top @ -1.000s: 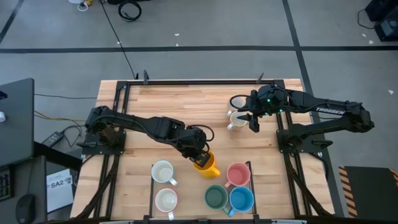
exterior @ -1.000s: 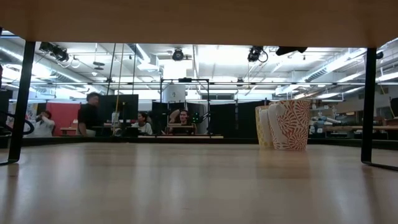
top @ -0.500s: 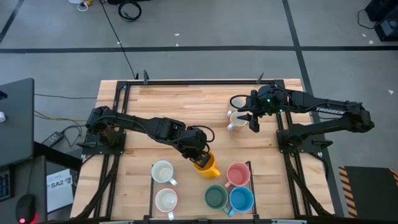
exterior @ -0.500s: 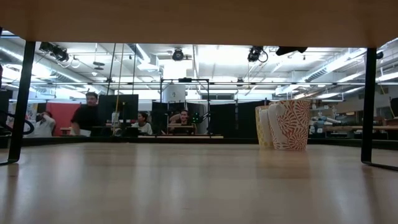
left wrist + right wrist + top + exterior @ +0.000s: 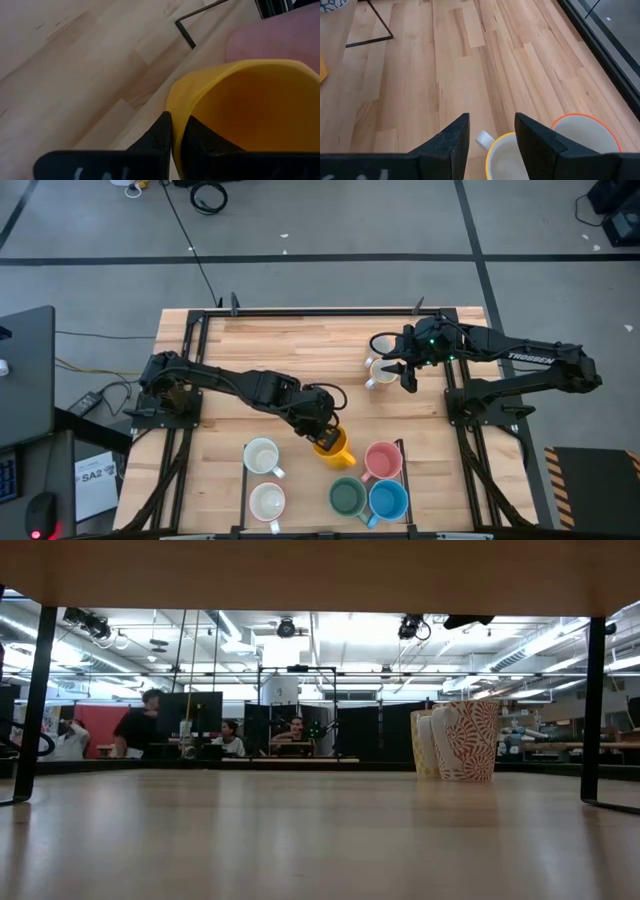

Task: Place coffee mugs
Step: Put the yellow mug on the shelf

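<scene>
My left gripper is shut on the yellow mug, which sits just off the wooden shelf's far edge. On the shelf are two white mugs, a pink mug, a dark green mug and a blue mug. My right gripper is open beside two more white mugs near the table's right far part. In the right wrist view its fingers stand apart over the yellow-rimmed mug and touch nothing. My left gripper pinches the yellow mug's rim, with one finger outside the wall and the other inside the cup. The fingers come from above, slanting down. The mug is tilted; whether its base is on the table I cannot tell.
The wooden shelf on dark wire legs stands along the table's near edge, with its corner close to the yellow mug. Bare wood spreads over the table's far left and middle. In the low view two patterned mugs stand at the right, and people sit beyond the table.
</scene>
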`<action>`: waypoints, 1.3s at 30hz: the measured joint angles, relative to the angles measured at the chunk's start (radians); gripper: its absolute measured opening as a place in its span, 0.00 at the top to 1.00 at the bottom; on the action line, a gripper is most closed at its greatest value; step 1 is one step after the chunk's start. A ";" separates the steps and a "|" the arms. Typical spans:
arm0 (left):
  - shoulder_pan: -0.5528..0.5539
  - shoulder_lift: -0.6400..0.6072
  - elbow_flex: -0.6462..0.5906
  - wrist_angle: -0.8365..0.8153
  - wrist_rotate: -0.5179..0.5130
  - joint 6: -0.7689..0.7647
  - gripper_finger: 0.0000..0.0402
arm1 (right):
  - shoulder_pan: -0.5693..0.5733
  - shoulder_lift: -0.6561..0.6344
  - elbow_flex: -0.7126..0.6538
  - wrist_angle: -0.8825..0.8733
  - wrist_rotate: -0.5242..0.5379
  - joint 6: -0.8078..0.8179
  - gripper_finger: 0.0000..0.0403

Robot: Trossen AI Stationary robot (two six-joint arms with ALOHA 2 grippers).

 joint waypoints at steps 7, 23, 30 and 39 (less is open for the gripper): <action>-0.001 0.000 0.000 0.004 0.001 0.000 0.89 | 0.000 0.000 0.000 0.000 0.000 0.000 0.60; -0.001 0.000 0.000 0.053 0.001 0.003 0.89 | 0.000 0.000 0.000 0.000 0.000 0.000 0.60; -0.001 0.000 0.000 0.057 0.001 0.011 0.86 | 0.000 0.000 0.000 0.000 0.000 0.000 0.60; -0.004 0.000 0.000 0.063 0.003 0.010 0.77 | 0.000 0.000 0.000 0.000 0.000 0.000 0.60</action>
